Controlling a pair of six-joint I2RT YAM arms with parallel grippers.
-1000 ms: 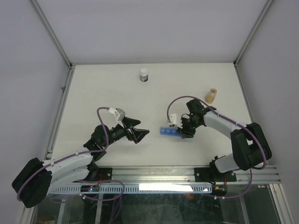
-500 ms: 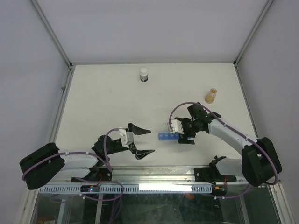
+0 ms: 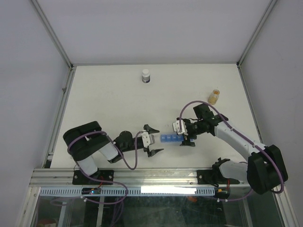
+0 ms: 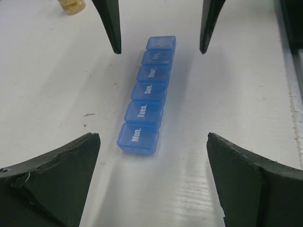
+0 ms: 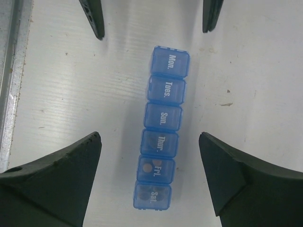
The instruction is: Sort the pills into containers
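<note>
The blue strip [image 3: 169, 138] lies flat on the desk [image 3: 104, 94], between both arms. The left fingers [image 4: 57, 165] are spread wide at its Mon. end, touching nothing. The right fingers [image 5: 61, 165] stand apart too, straddling the Sat. end without contact. 2 pills show inside Fri.

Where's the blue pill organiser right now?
In the top view, the blue pill organiser lies free on the table right of centre, between the open left pincer and open right pincer.
</note>
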